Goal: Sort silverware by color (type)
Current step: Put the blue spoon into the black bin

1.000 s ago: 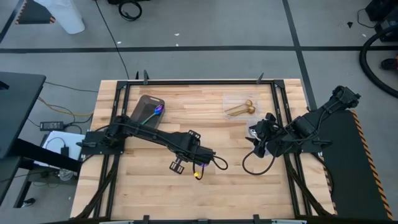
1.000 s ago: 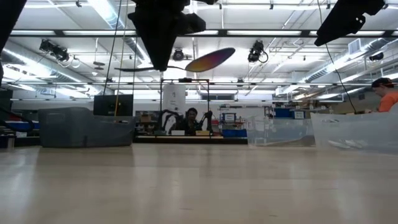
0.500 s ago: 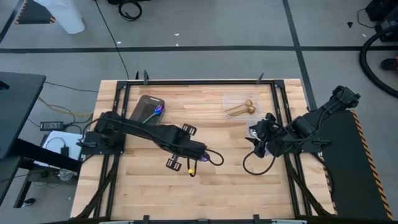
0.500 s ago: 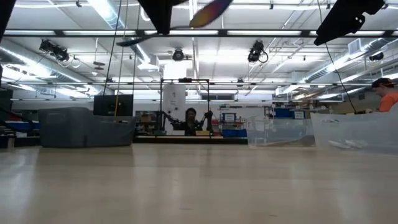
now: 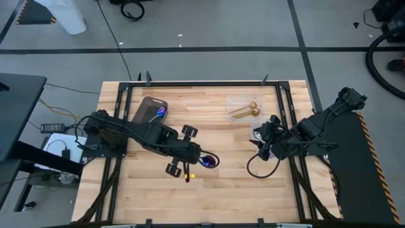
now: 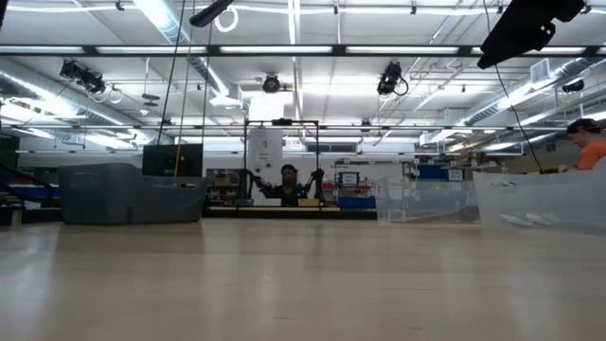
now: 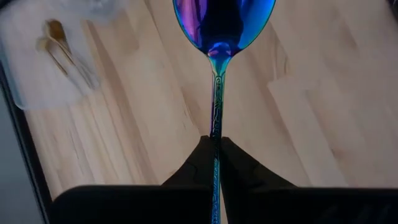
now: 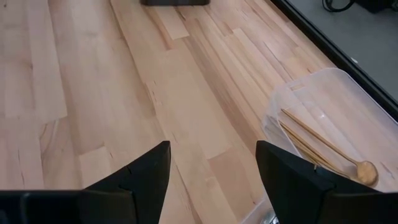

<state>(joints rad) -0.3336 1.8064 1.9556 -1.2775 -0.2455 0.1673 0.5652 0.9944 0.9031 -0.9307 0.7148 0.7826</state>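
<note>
My left gripper (image 5: pixel 198 158) hangs over the middle of the table, shut on an iridescent purple-blue spoon (image 7: pixel 219 37); the spoon's bowl (image 5: pixel 209 162) sticks out past the fingertips. Another purple-blue spoon (image 5: pixel 158 113) lies in the dark tray (image 5: pixel 144 105) at the far left. Gold spoons (image 5: pixel 244 111) lie in a clear container (image 5: pixel 235 101) at the far right, also seen as gold spoons (image 8: pixel 323 146) in the right wrist view. My right gripper (image 8: pixel 211 174) waits open at the right side (image 5: pixel 262 136), holding nothing. My left gripper pinches the spoon's slim teal handle (image 7: pixel 216 127) between its two fingers (image 7: pixel 239 162), edge-on. The fingers slant down toward the table's right side and lie along the handle. The spoon is lifted clear of the table, its bowl ahead of the fingertips.
Bare wooden tabletop (image 5: pixel 221 190) lies below and around the held spoon. A black frame (image 5: pixel 190 83) runs along the table's edges. A loose black cable (image 5: pixel 256 166) loops under the right arm. A person (image 6: pixel 587 142) shows far off in the room.
My left gripper has risen with the spoon and drawn back a little toward the table's left, staying shut. In the low view the spoon and gripper have climbed out of the top of the picture. The spoon's bowl now shows past the fingers from above.
</note>
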